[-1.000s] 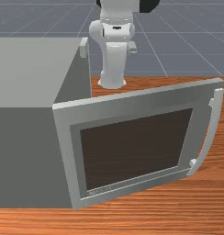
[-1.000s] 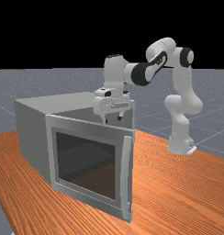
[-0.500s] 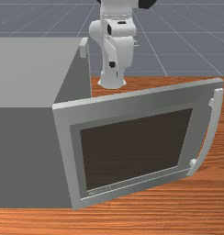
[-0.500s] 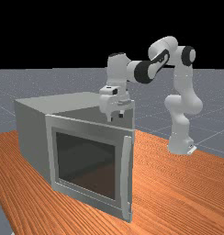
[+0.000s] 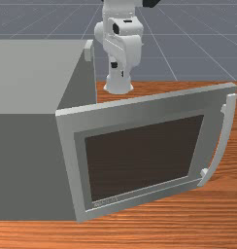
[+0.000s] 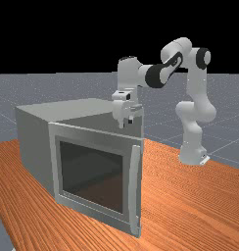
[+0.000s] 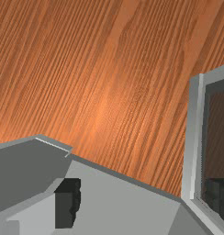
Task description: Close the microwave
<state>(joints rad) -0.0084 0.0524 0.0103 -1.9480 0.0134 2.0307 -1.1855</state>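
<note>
- Near the microwave's (image 6: 35,142) open side, my jaws stand apart and empty, high, likely to clear the door (image 6: 92,139) before pushing it.
- The microwave sits on the surface (image 6: 190,206), mouth towards the front view's right.
- At the door's free edge, the handle (image 6: 134,188) runs lengthwise upright.

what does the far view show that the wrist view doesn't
Far view: the door handle, the arm's base and the grey floor beyond the table.
Wrist view: nothing further that I can name for sure.
Both: part of the microwave body, the open door with its dark window, the wood table, and the tool with its fingers apart.
</note>
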